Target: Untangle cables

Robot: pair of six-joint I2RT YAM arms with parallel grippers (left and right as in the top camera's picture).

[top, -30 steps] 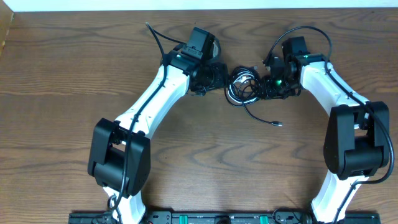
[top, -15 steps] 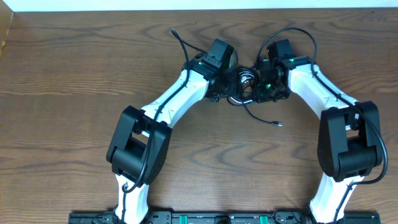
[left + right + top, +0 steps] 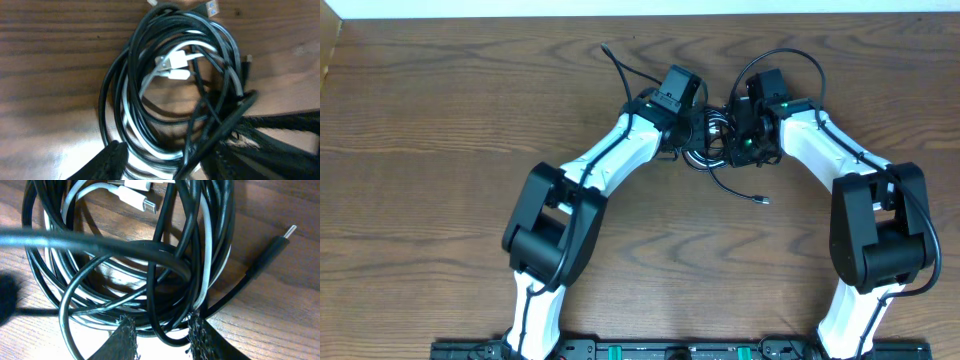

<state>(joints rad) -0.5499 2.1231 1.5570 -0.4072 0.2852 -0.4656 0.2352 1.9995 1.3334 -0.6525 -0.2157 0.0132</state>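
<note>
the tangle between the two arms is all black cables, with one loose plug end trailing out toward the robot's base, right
Not all black: the left wrist view shows a white cable coiled among the black cables. The rest holds, loose plug end included.

The table [image 3: 420, 150] is brown wood with darker wavy grain. The black cables [image 3: 170, 20] are glossy, and the white cable [image 3: 175, 62] has a white plug. One black plug [image 3: 290, 231] has a silver tip. The left arm [image 3: 610, 160] and right arm [image 3: 820, 140] are white with black joints. A green light [image 3: 783, 104] glows on the right arm. The right gripper [image 3: 160, 332] has black fingers [image 3: 122, 340] with a coarse woven texture.
</note>
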